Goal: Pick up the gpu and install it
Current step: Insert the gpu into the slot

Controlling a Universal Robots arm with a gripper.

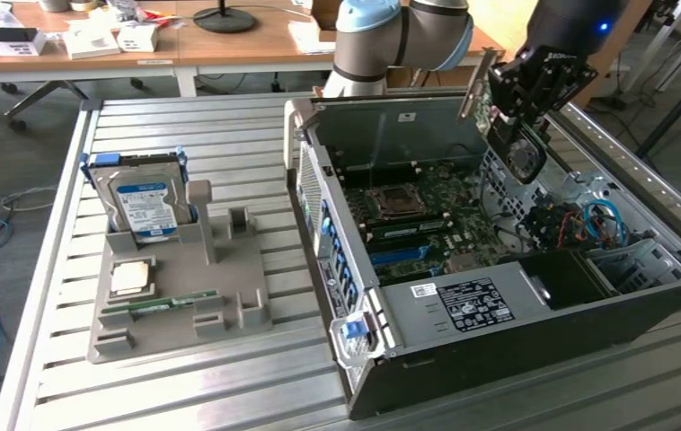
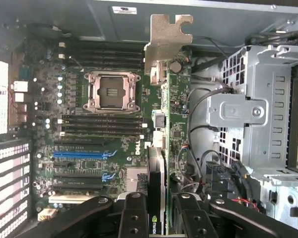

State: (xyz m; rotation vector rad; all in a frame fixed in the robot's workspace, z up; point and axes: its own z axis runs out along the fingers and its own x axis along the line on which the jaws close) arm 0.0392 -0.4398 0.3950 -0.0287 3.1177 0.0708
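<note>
My gripper [image 1: 530,85] is shut on the gpu [image 1: 520,148] and holds it on edge above the far right part of the open computer case [image 1: 358,359]. The card's round fan faces the exterior camera, and its pale bracket strip [image 1: 477,83] sticks up beside the gripper. In the wrist view the gpu [image 2: 161,144] runs edge-on away from my gripper [image 2: 160,218], its metal bracket [image 2: 166,42] at the far end. Below it lies the motherboard [image 2: 89,144] with an empty CPU socket [image 2: 111,90] and a blue slot [image 2: 79,154]. The card hangs clear of the board.
A grey holder [image 1: 239,301] at the exterior view's left carries a hard drive [image 1: 143,202], a CPU chip [image 1: 133,278] and a RAM stick [image 1: 161,303]. Inside the case, a metal drive cage [image 2: 253,109] and loose cables [image 2: 198,129] sit close beside the card. Desks stand behind.
</note>
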